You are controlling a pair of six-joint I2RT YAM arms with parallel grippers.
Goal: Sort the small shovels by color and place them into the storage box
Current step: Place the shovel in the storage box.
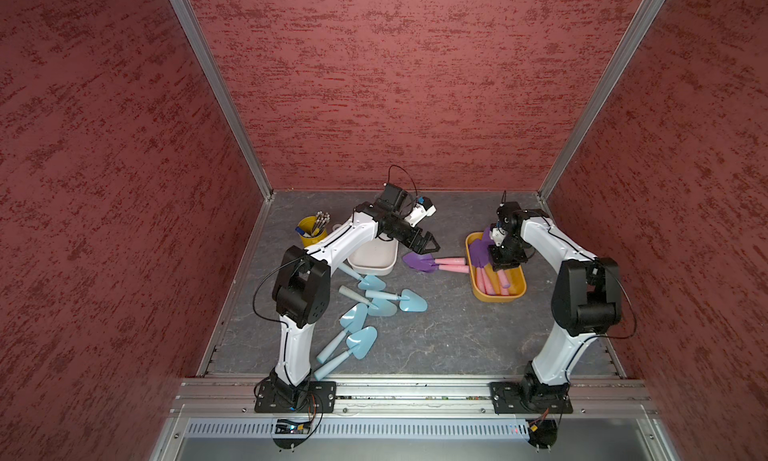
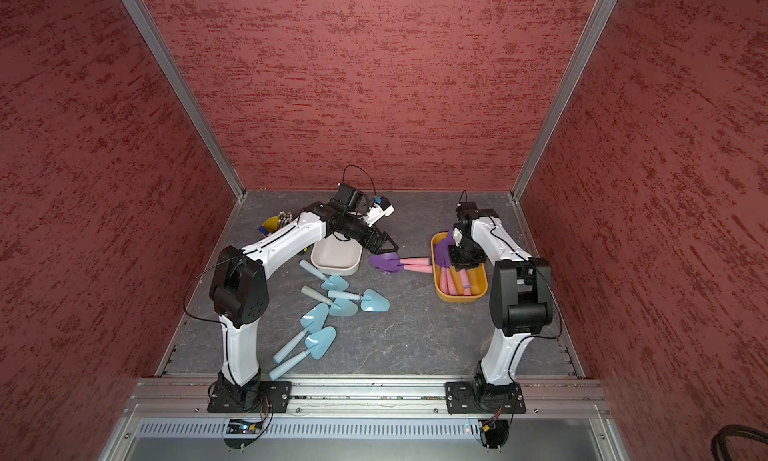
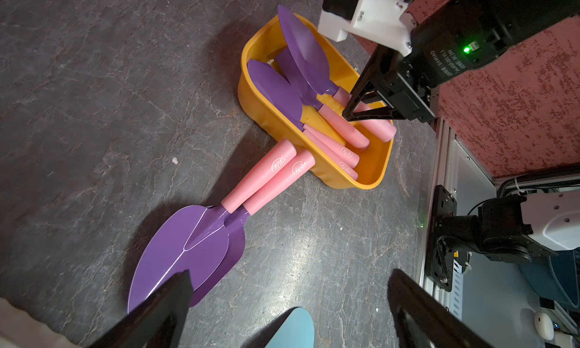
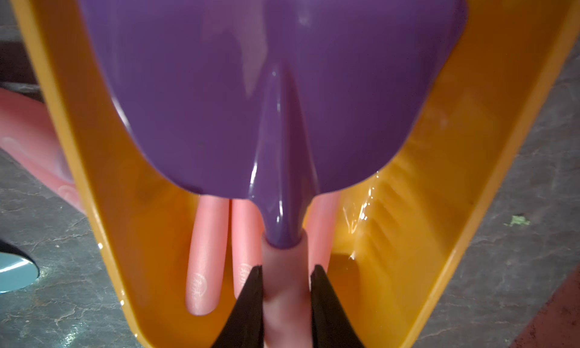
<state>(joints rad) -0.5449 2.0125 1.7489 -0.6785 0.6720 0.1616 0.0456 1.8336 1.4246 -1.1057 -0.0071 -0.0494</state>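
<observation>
**Right hand holding a purple shovel inside the orange box**

At the left, several light blue shovels (image 1: 390, 303) are lying loose on the tabletop (image 1: 457, 338) beside the left arm. No shovel is showing in the white box (image 1: 374, 260) next to them. The left hand (image 1: 428, 247) is hovering with its jaws spread wide, gripping nothing. It is sitting just above the blades of two purple shovels (image 3: 194, 252), which are lying side by side with their pink handles reaching right up to the wall of the orange box (image 1: 519, 290). Inside that box the right hand (image 4: 285, 280) is pinching narrowly on the pink handle of one more purple shovel (image 4: 266, 79), its blade lying over others of its colour. The step in hand looks like setting this one down. The next move is calling for the right hand to open and lift straight clear, so the handle is not dragged back out. After that the pair on the tabletop is waiting, and then the blue ones
</observation>
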